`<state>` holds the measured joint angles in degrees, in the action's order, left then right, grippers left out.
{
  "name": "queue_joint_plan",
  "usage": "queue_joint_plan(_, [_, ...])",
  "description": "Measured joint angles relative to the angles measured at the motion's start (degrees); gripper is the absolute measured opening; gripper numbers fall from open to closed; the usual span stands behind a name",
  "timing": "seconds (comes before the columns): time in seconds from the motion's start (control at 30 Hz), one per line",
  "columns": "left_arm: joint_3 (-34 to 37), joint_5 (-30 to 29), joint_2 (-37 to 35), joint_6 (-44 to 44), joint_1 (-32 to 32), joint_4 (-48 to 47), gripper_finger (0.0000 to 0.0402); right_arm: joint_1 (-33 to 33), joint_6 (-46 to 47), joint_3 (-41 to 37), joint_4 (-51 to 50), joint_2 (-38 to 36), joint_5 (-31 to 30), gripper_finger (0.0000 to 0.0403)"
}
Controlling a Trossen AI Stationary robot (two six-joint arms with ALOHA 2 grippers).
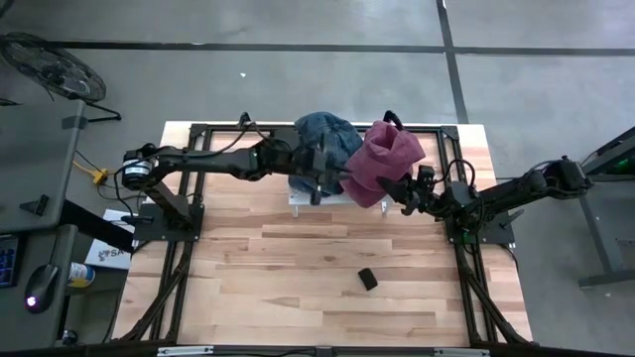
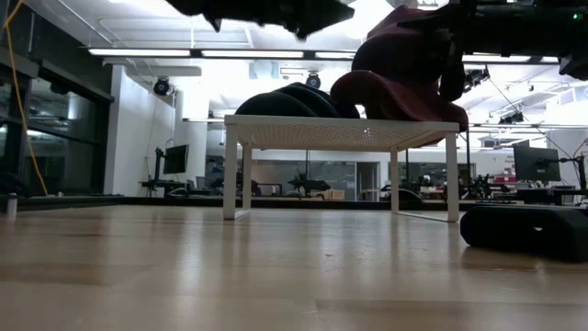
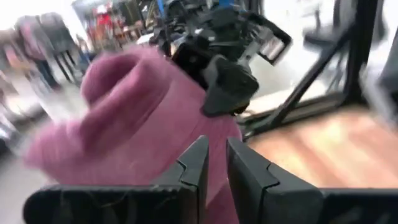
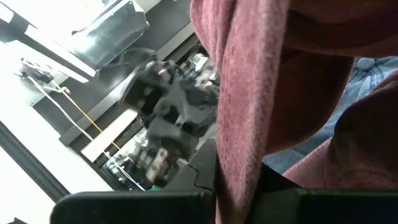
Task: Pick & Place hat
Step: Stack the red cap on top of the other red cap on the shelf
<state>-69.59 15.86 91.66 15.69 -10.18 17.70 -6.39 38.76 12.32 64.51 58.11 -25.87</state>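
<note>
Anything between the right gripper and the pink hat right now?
Nothing visible. The right gripper is shut on the pink hat, whose fabric runs between its fingers in the right wrist view. The left gripper sits beside the hat, over the white rack.

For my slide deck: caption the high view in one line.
Right hand grips a pink hat beside a blue hat on the white rack, left hand close.

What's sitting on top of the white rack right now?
On the white rack: a blue denim hat and a pink hat, whose fabric is pinched by the right tool. The hats and arms cover the rack's top, so anything beneath them is hidden.
</note>
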Motion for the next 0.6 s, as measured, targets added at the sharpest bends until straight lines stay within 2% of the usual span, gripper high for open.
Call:
queue_joint_plan(0.17, [-2.0,-12.7,0.6,21.4,4.0,-7.8,0.0053,0.0,0.0,0.0,0.0,0.0,-0.1,0.0005])
queue_joint_plan(0.27, [-2.3,-19.7,0.4,31.0,6.0,-8.1,0.0053,0.0,0.0,0.0,0.1,0.0,-0.1,0.0007])
queue_joint_plan(0.4, [-2.3,-25.0,0.4,36.7,7.4,-8.6,0.0053,0.0,0.0,0.0,0.1,0.0,-0.1,0.0006])
queue_joint_plan(0.6, [-2.3,-25.5,0.4,38.1,7.2,-8.7,0.0055,0.0,0.0,0.0,0.1,0.0,0.0,0.0007])
